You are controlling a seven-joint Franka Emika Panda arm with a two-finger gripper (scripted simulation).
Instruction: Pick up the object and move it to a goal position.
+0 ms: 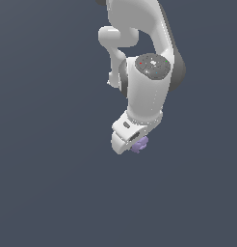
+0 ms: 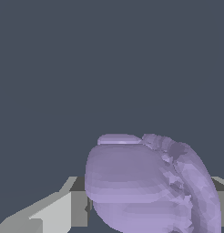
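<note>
Object (image 1: 139,144): small pale purple lump, knobbly, tucked at the tip of the white gripper (image 1: 132,143), mostly hidden behind its body in the exterior view. Wrist view: object (image 2: 145,186) fills the lower frame, cut off at the edge; a grey finger (image 2: 54,211) shows on one side of it, the other finger barely visible. Jaws appear pinched on the object. Arm (image 1: 147,87) runs out of frame above the gripper. Plain dark background.

My arm (image 1: 139,58) hangs down from above, wrist bent, gripper (image 1: 135,144) clamped around the object (image 1: 139,144).
</note>
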